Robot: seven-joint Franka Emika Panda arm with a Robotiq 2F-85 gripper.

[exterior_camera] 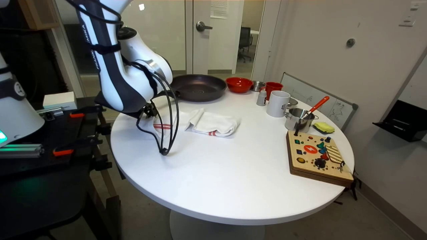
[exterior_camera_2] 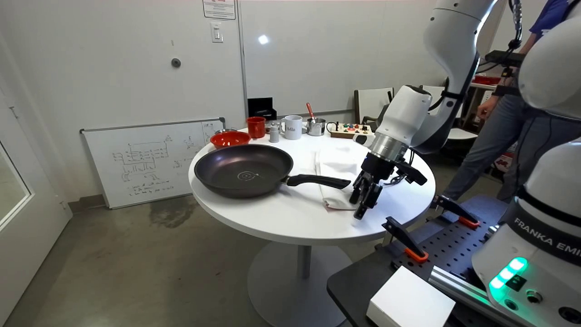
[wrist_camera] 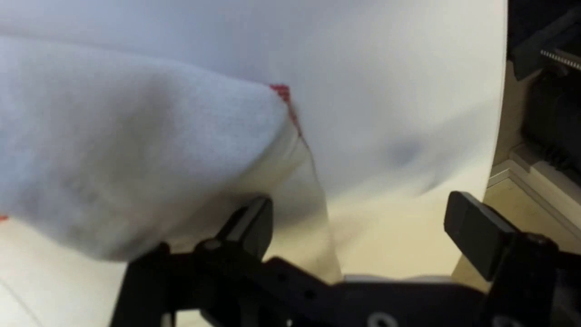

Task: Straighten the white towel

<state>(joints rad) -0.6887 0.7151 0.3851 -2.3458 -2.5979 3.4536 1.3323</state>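
A Franka arm (exterior_camera: pixel 111 76) poises its gripper (wrist_camera: pixel 361 209) near the handle (exterior_camera_2: pixel 317 180) of a dark frying pan (exterior_camera_2: pixel 245 170), at the robot-side end of a rumpled white towel (exterior_camera: pixel 217 124). The fingers (wrist_camera: pixel 481 236) stand wide apart, holding nothing: in the wrist view one shows over cloth, the other past it, and the towel's end edge (wrist_camera: pixel 323 218) runs between them. Whether either touches the fabric cannot be told.

The coming move probably turns on that edge. The towel lies on the pan's handle side, its long axis leading from the fingers past the pan and away from the robot, with a raised fold partway along. The straightening looks unfinished; a grasp here could catch one layer or several.

Just beside the pan, roughly across from its handle, sits a red bowl (exterior_camera: pixel 239 85). Farther from the pan stand a red mug (exterior_camera: pixel 274 88), a white mug (exterior_camera: pixel 278 104) and a steel pot (exterior_camera: pixel 303 125); farther yet from it, near the rim of the round white table (exterior_camera: pixel 213 183), lies a wooden board (exterior_camera: pixel 317 158) of knobs and switches. A person (exterior_camera_2: pixel 513 131) in jeans stands well apart from the pan, head out of frame.
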